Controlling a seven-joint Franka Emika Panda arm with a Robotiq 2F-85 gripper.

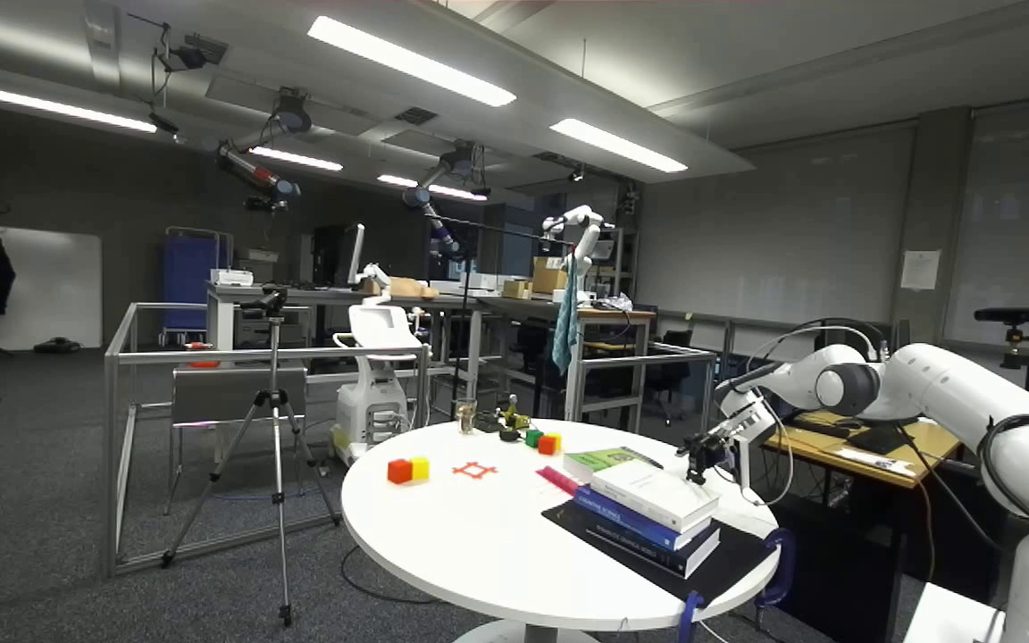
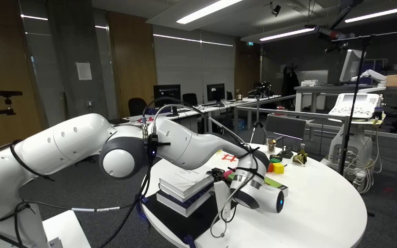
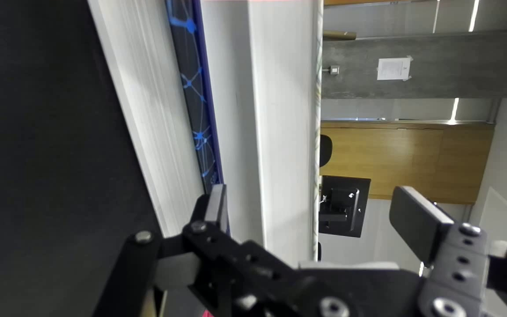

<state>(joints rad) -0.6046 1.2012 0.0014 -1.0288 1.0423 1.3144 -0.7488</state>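
A white book [image 1: 653, 489] lies on top of a blue book [image 1: 626, 518], with a dark thick book [image 1: 648, 546] at the bottom of the stack. My gripper [image 3: 315, 207] stands open at the page side of this stack, its fingers [image 3: 416, 222] wide apart and one above the other. In the wrist view the page edges of the white book [image 3: 286, 132] show in the gap, nearer the lower finger. That lower finger is close to the blue book's underside; contact cannot be told. Nothing is gripped. In both exterior views the gripper [image 1: 700, 455] is beside the upper books.
The stack rests on a black mat [image 1: 742, 558] clamped by blue clamps [image 1: 780, 567] to a round white table [image 1: 479, 554]. A green book [image 1: 606, 460] lies behind, near a pink strip [image 1: 559, 480]. Coloured cubes [image 1: 400, 471], a red frame [image 1: 474, 470] and a jar [image 1: 466, 417] stand farther off.
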